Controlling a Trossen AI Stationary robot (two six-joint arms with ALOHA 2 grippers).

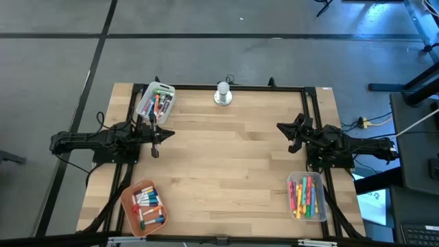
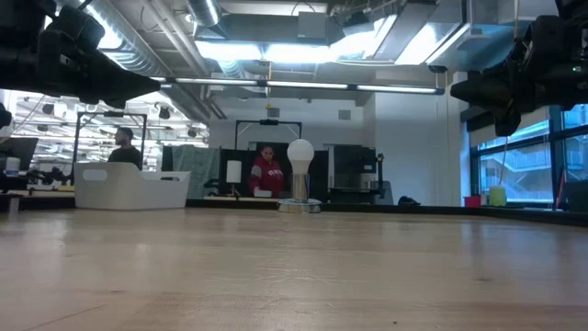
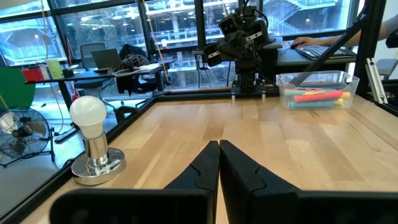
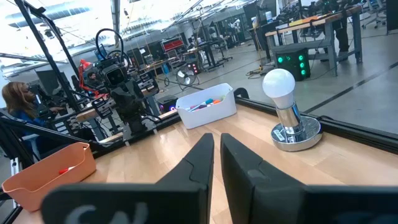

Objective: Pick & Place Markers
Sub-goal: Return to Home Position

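Observation:
The markers lie in three trays. Some fill a white tray (image 1: 156,101) at the table's far left, some an orange tray (image 1: 143,207) at the near left, and some a clear tray (image 1: 306,197) at the near right. My left gripper (image 1: 169,133) hovers level above the left side of the table, shut and empty, its fingertips (image 3: 219,148) pointing toward the right side. My right gripper (image 1: 282,128) hovers above the right side and faces it. Its fingers (image 4: 205,149) are shut but for a thin slit, with nothing between them.
A white bulb on a round metal base (image 1: 223,94) stands at the middle of the far edge. A dark frame (image 1: 206,87) runs around the wooden table top (image 1: 226,158). The wide middle of the table between the arms is bare wood. People (image 2: 267,173) are in the room beyond.

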